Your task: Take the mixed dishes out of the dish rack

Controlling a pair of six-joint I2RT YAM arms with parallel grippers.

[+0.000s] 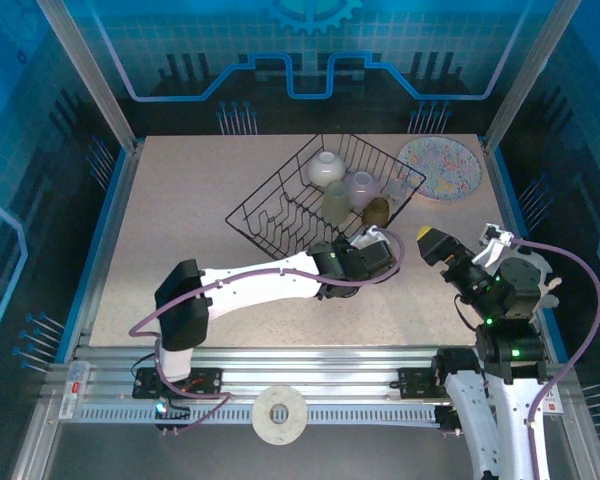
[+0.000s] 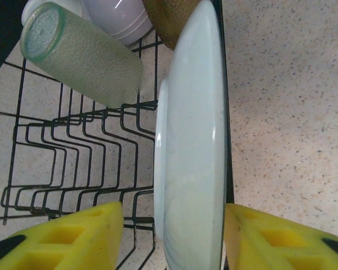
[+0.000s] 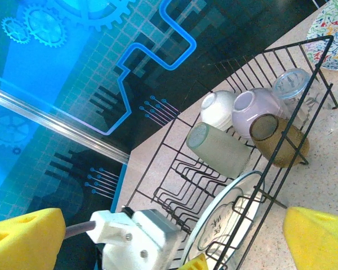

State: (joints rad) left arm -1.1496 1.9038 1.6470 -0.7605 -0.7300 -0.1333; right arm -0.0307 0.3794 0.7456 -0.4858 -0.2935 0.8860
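Several dishes in dish rack [image 1: 270, 215]: plate [image 2: 191, 169], frosted cup [image 2: 84, 62], brown cup [image 3: 279, 140], lilac bowl [image 3: 253, 109], cream bowl [image 3: 218, 109]. Straddling plate with part-open left jaws; right jaws wide.

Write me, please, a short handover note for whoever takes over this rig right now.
Left gripper: open, straddling the pale plate that stands at the near right edge of the dish rack; not clamped yet.
Right gripper: open, empty, to the right of the rack.
Done: squiggle-patterned plate lies on the table beyond the rack.
Left: pale plate, frosted cup, brown cup, cream bowl and lilac bowl, all in the rack.
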